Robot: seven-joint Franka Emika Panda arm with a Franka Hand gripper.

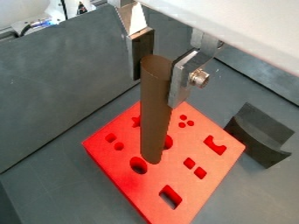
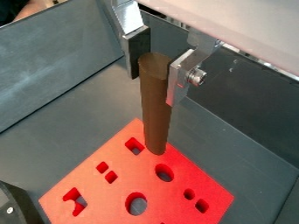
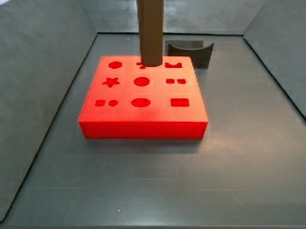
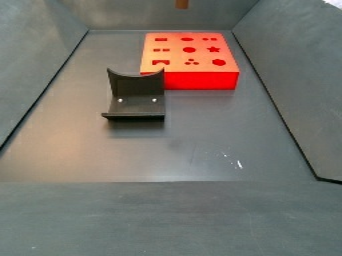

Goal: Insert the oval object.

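My gripper [image 1: 160,66] is shut on the top of the oval object [image 1: 149,114], a tall dark brown rod that hangs upright between the silver fingers [image 1: 184,80]. The same grip shows in a wrist view [image 2: 159,68]. The rod's lower end hangs over the red block [image 1: 193,179], near a round hole. In a side view the rod [image 3: 149,31] comes down over the far row of holes in the block [image 3: 143,121]; the gripper itself is above that frame. In a side view only the rod's tip [image 4: 183,5] shows, above the block [image 4: 201,80].
A dark grey curved piece [image 4: 134,95] stands on the grey floor beside the block; it also shows in a side view [image 3: 191,49] and a wrist view [image 1: 263,131]. Sloping grey walls [image 3: 269,63] close in the floor on all sides.
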